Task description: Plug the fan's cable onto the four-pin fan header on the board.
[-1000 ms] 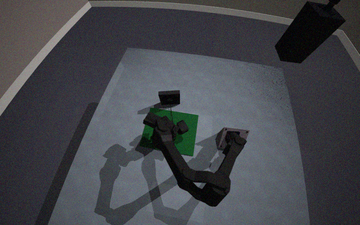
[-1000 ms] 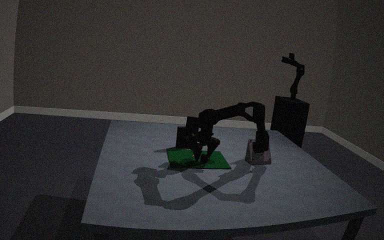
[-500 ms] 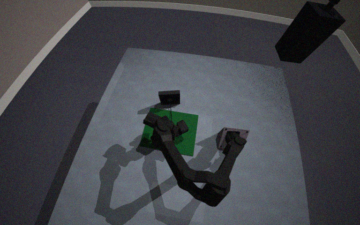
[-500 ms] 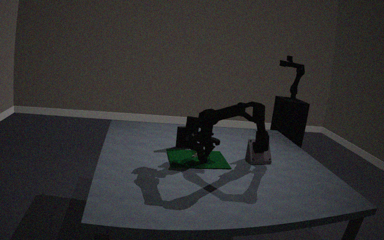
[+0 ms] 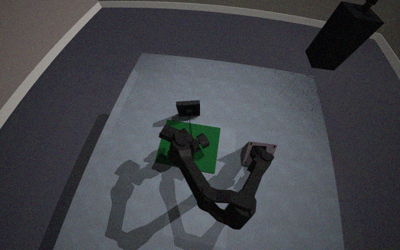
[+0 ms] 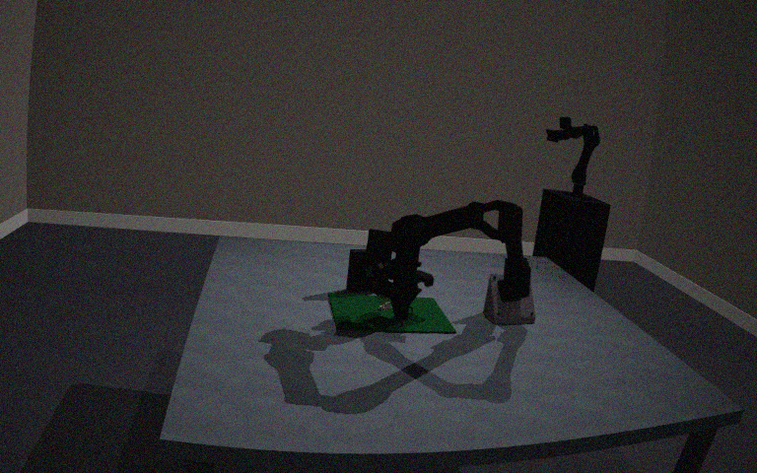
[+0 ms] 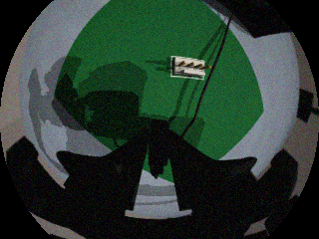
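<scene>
Green is showing around the arm [image 5: 191, 173] [image 6: 457, 216] in the top view, where the board [image 5: 210, 153] [image 6: 438, 321] [image 7: 125, 35] is lying beneath the gripper [image 5: 197, 146] [image 6: 400, 316] [image 7: 160, 130] and the dark fan [image 5: 188, 109] [image 6: 357, 273] is standing just beyond the board's far edge. A thin cable [image 5: 190, 126] [image 7: 205, 95] is running from the fan toward the claw, whose bulk is hiding the plug from above. From the exterior, the fingers are pointing down close over the board, and the small pale header [image 6: 382, 307] [image 7: 188, 69] is sitting beside them; whether the tips are touching the board is staying too dark to tell. Through the wrist camera, the claw is standing nearly together, its two tips pinching the dark plug [image 7: 159, 149] between them, while the white-bordered header with its row of pins is waiting apart from it, unfilled. Grasping the plug is looking like the step in hand, with the plugging itself not yet done. The next move is probably calling for a firm grip, a straight lift, and a short carry to line the plug up over the pins before pressing it fully down. Slack cable is possibly dragging or twisting the plug during that carry, so its angle is needing a check before any push.
</scene>
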You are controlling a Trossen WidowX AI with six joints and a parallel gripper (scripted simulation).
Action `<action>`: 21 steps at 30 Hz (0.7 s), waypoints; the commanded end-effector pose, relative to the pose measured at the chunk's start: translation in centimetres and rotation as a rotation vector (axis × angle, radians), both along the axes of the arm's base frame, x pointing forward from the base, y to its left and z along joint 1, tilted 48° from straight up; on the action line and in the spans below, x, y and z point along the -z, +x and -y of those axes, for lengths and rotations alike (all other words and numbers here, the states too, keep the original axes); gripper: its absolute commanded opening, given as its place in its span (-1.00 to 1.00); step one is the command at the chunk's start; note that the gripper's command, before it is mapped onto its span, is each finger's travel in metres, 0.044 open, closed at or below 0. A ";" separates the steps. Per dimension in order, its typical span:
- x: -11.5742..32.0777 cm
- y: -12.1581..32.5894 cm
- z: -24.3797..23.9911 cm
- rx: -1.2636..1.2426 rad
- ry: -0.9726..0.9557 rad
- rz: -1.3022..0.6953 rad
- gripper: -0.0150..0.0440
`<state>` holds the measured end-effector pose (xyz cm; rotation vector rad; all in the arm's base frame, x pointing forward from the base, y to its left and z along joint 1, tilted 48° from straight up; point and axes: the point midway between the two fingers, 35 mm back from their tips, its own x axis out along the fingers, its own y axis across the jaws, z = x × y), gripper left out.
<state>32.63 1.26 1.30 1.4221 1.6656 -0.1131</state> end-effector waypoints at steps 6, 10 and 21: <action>-0.7 0.0 0.8 0.001 0.000 -0.002 -0.49; -3.3 -0.4 3.8 0.003 0.004 -0.008 -0.49; -2.6 -0.1 4.3 -0.123 -0.012 0.131 -0.49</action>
